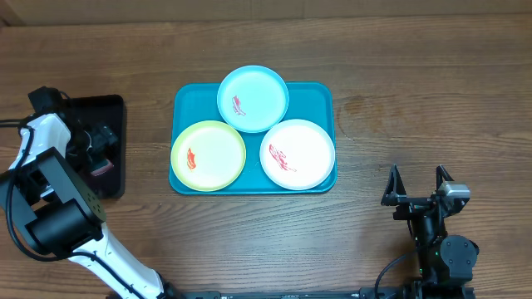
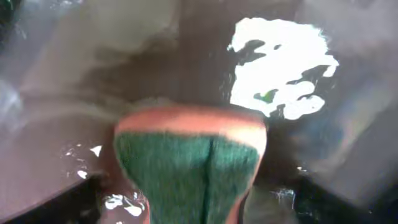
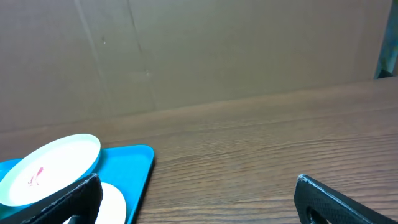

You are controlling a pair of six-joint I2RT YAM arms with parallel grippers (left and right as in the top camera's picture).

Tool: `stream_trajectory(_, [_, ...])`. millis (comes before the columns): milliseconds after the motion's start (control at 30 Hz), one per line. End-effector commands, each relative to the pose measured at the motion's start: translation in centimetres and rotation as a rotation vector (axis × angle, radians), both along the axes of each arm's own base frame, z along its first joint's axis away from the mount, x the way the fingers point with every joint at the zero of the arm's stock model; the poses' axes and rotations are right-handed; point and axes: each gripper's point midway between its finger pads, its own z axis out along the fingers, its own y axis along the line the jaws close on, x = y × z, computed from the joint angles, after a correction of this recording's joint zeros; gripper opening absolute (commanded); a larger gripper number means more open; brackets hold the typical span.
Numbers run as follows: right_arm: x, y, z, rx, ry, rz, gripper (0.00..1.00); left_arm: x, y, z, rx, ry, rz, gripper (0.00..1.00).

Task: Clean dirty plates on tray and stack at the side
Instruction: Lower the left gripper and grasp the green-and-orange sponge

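Three plates lie on the turquoise tray (image 1: 320, 95): light blue (image 1: 253, 98) at the back, yellow-green (image 1: 208, 155) front left, white (image 1: 298, 154) front right. Each has a red smear. My left gripper (image 1: 96, 141) is down in the black tray (image 1: 112, 108). In the left wrist view it (image 2: 193, 211) is closing over a green and orange sponge (image 2: 189, 162), which is not yet gripped. My right gripper (image 1: 416, 187) is open and empty, to the right of the turquoise tray. The right wrist view shows the open jaws (image 3: 199, 199), the tray corner (image 3: 134, 171), the light blue plate (image 3: 50, 168) and the white plate's edge (image 3: 112, 202).
The narrow black tray stands at the table's left edge; its glossy dark floor (image 2: 93, 74) shows a bright white patch (image 2: 280, 62). Bare wooden table (image 1: 399, 100) lies to the right of the turquoise tray. A cardboard wall (image 3: 217, 50) stands behind the table.
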Motion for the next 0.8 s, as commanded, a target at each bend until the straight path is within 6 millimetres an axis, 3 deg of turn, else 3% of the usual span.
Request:
stream_trajectory(0, [0.0, -0.1, -0.1, -0.005, -0.007, -0.007, 1.0, -0.4, -0.3, -1.8, -0.009, 0.034, -0.06, 0.69])
stream_trajectory(100, [0.0, -0.1, -0.1, -0.005, -0.007, -0.007, 1.0, -0.2, -0.2, -1.7, 0.0, 0.03, -0.089, 0.06])
stream_trajectory(133, [0.0, -0.1, -0.1, -0.005, -0.007, -0.007, 1.0, -0.2, -0.1, -1.7, 0.002, 0.03, -0.088, 0.04])
stream_trajectory(267, [0.0, -0.1, -0.1, -0.005, -0.007, -0.007, 1.0, -0.7, -0.4, -1.8, -0.011, 0.049, -0.089, 0.04])
stream_trajectory(300, [0.0, -0.1, -0.1, -0.005, -0.007, -0.007, 1.0, -0.9, -0.5, -1.9, -0.017, 0.058, -0.089, 0.26])
stream_trajectory(333, [0.0, -0.1, -0.1, -0.005, -0.007, -0.007, 1.0, -1.2, -0.8, -1.9, -0.027, 0.068, -0.089, 0.64])
stream_trajectory(367, [0.0, -0.1, -0.1, -0.005, -0.007, -0.007, 1.0, -1.5, -1.0, -2.0, -0.037, 0.082, -0.089, 0.96])
stream_trajectory(400, [0.0, -0.1, -0.1, -0.005, -0.007, -0.007, 1.0, -2.1, -1.3, -2.1, -0.053, 0.103, -0.09, 1.0])
stream_trajectory(600, [0.0, -0.1, -0.1, -0.005, -0.007, -0.007, 1.0, -4.0, -2.6, -2.2, -0.105, 0.181, -0.091, 1.0])
stream_trajectory(700, [0.0, -0.1, -0.1, -0.005, -0.007, -0.007, 1.0, -4.5, -2.8, -2.2, -0.116, 0.199, -0.091, 0.78])
stream_trajectory(767, [0.0, -0.1, -0.1, -0.005, -0.007, -0.007, 1.0, -4.6, -2.8, -2.2, -0.114, 0.203, -0.091, 0.53])
